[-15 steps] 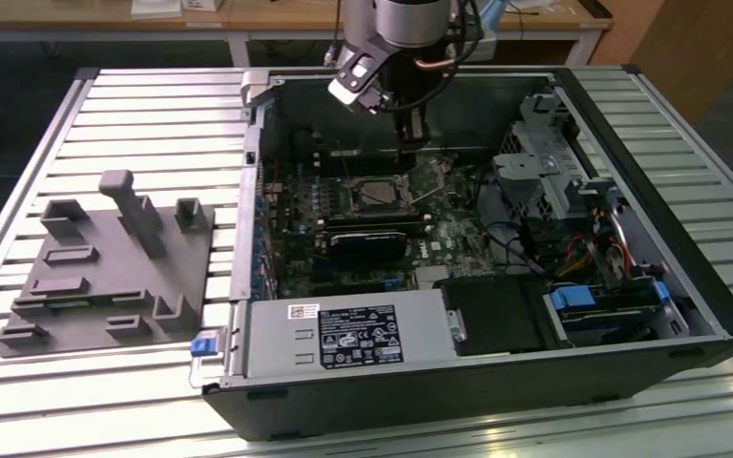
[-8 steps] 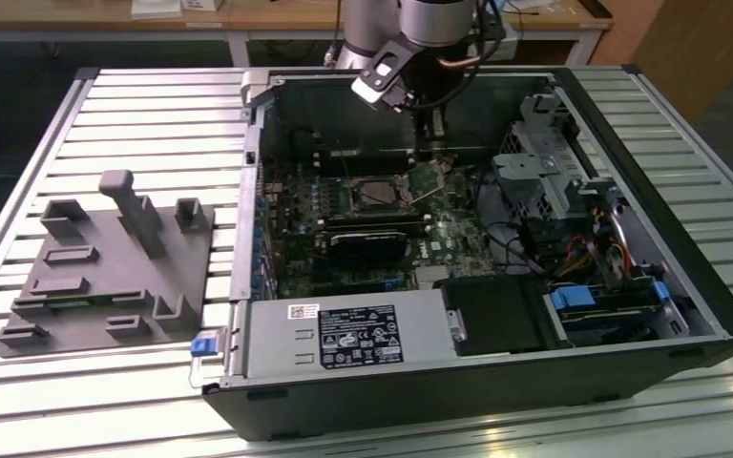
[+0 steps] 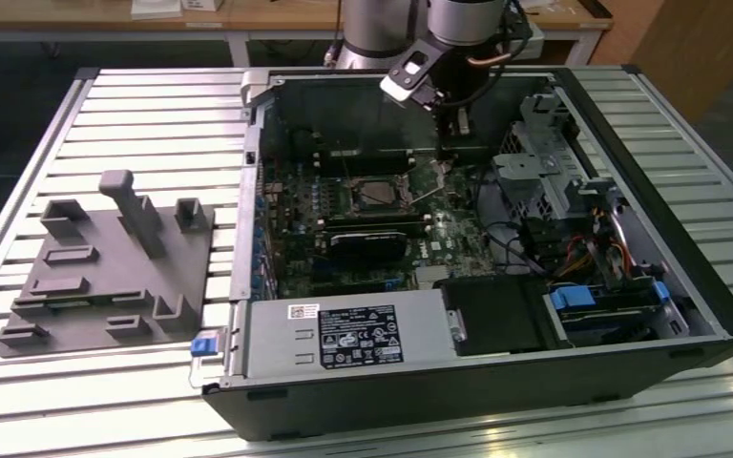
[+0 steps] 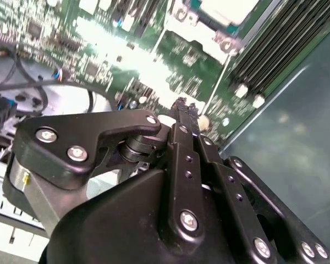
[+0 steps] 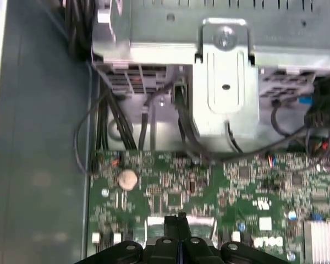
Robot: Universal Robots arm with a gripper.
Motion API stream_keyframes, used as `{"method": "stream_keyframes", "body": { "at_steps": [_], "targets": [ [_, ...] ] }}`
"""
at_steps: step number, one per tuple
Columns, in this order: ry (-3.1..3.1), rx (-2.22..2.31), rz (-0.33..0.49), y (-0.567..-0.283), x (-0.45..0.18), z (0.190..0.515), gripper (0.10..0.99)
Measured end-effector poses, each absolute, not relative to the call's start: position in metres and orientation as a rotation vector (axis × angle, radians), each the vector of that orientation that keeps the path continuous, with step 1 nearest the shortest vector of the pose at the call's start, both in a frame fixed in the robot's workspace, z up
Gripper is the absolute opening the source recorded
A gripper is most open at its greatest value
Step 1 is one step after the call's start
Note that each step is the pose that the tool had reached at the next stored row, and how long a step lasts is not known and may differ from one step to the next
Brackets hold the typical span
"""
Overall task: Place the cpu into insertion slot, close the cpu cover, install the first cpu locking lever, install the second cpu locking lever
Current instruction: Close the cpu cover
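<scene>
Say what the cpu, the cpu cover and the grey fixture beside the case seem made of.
The cpu: apparently a metal top, dull grey, barely reflecting. The cpu cover: thin sheet metal, probably steel, with bright silvery edges framing it. The grey fixture: likely moulded or printed plastic, uniformly matte, no glints.

Black screw-studded hand [image 4: 183, 105], silvery-grey arm [image 3: 374, 33]

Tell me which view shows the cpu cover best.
The exterior view: the cpu cover lies whole and unobstructed inside the computer case. The second wrist view catches just a glary corner of the cover; the first wrist view faces the drive cage instead.
</scene>
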State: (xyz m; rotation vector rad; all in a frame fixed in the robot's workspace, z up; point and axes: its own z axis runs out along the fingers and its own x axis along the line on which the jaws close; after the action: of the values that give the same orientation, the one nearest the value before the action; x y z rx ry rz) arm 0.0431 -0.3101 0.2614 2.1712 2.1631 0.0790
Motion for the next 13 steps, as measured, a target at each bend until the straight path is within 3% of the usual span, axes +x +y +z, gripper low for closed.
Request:
{"method": "stream_keyframes", "body": {
  "at_steps": [13],
  "targets": [
    [2.167,2.175,0.07,-0.309,0.063,0.251,0.106]
  ]
}}
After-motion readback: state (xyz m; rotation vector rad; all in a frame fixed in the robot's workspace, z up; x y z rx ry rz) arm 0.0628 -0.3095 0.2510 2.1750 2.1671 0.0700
